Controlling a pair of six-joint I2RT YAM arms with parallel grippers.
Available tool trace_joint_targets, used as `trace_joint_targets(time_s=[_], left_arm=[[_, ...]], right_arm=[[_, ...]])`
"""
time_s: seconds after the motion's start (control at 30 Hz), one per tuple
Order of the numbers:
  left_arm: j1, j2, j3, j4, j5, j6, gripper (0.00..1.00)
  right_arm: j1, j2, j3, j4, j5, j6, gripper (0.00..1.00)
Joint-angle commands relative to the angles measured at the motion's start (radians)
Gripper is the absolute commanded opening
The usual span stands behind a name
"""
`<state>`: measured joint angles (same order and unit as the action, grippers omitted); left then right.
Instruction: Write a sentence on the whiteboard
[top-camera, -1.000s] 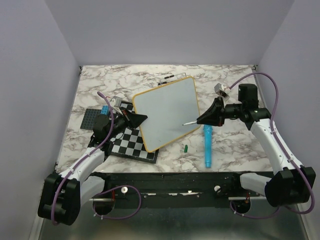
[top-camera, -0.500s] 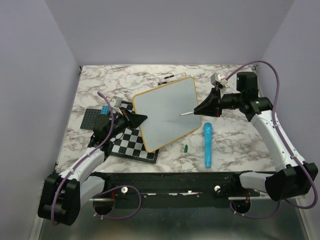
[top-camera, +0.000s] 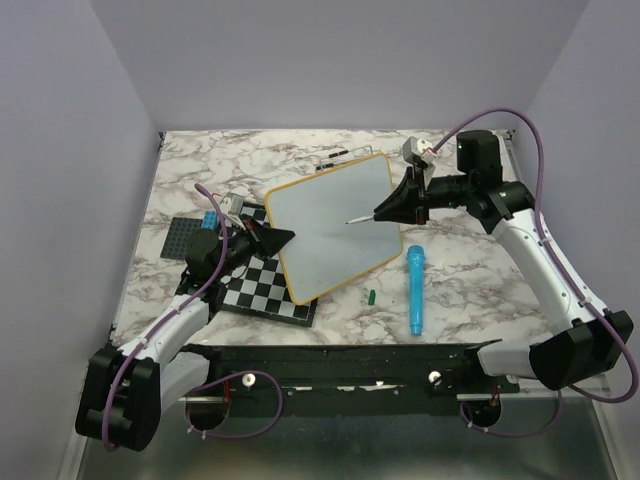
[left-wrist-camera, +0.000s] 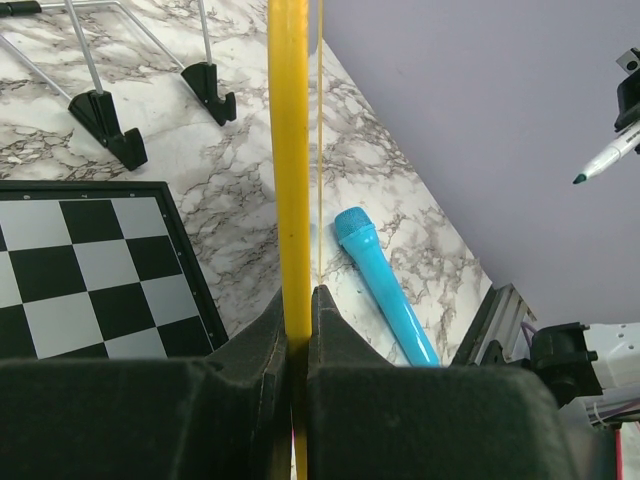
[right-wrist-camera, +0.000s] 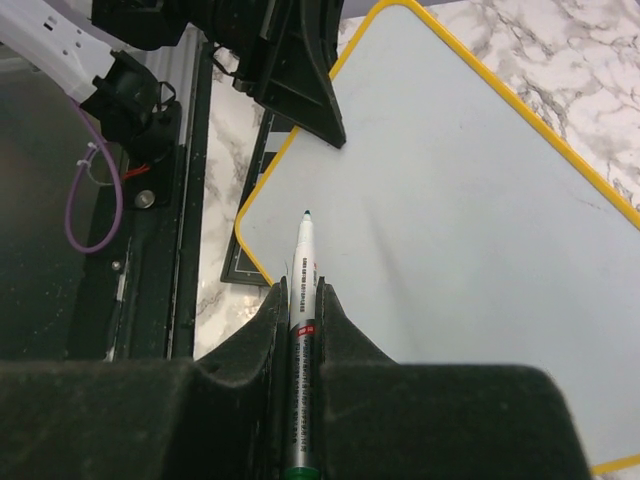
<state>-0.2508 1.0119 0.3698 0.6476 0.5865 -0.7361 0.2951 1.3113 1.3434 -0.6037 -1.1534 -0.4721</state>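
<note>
The whiteboard (top-camera: 330, 225), white with a yellow frame, lies slanted across the middle of the table. My left gripper (top-camera: 285, 238) is shut on its left frame edge (left-wrist-camera: 293, 150), with the fingertips (left-wrist-camera: 298, 295) pinching the yellow rim. My right gripper (top-camera: 382, 212) is shut on a white marker (right-wrist-camera: 303, 255) with a green tip. The marker (top-camera: 360, 218) points left over the board's upper middle, its tip held off the face (right-wrist-camera: 450, 190). The board's face is blank in these views, and the sentence is not in view.
A blue tube-shaped object (top-camera: 413, 290) lies right of the board, also in the left wrist view (left-wrist-camera: 380, 290). A small green cap (top-camera: 371, 296) is near it. A checkered board (top-camera: 258, 285) sits under the whiteboard's left corner. A wire stand (top-camera: 335, 156) is behind.
My right gripper has carried the marker from the board's lower right edge up and left, to over its upper middle. The left gripper and the board have not moved.
</note>
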Motion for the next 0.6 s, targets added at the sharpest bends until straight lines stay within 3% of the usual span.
trace_joint_targets(time_s=[0.0,0.57], left_arm=[[-0.005,-0.016,0.037,0.029,0.01,0.038,0.0],[-0.007,-0.013,0.037,0.049,0.045,0.083,0.0]], right_arm=[[0.048,0.034,0.039,0.038,0.037,0.027,0.01],[0.105,0.112,0.074,0.081,0.027,0.052,0.01]])
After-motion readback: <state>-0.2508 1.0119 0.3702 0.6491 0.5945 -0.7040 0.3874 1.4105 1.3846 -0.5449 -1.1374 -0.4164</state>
